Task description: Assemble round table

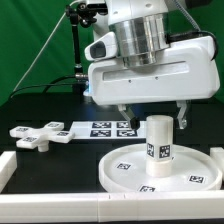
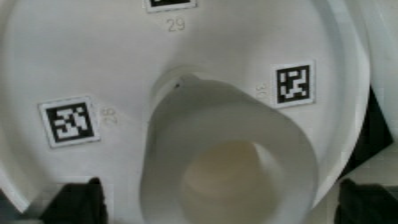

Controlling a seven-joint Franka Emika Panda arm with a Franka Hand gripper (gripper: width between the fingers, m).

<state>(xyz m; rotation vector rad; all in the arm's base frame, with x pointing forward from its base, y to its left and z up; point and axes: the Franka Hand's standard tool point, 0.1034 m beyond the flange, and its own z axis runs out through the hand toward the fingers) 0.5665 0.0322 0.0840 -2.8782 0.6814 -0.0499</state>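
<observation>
We see the jaws spread wide apart and holding nothing, hanging over the post (image 1: 158,148), one finger on either side of its top w/ a clear gap each way. The post stands upright at about the middle of the round disc (image 1: 125,172), which lies flat on the black surface (image 1: 60,160) at the near side, toward the exterior view's right. So the key relation is that the post is directly below the jaws, its long axis vertical and roughly in line w/ the approach. The wrist view looks nearly straight down on the post top, which suggests the jaws are about centred over it. We'd judge the next move needs only a straight drop, no sideways shift, then a squeeze across the post's width. Whether the fingertips are already lower than the post's top edge is hard to say from this angle; probably just below it. The cross-shaped piece (image 1: 38,133) lies flat well apart, at the exterior view's left. The marker board (image 1: 100,128) sits between it and the disc, further back.
</observation>
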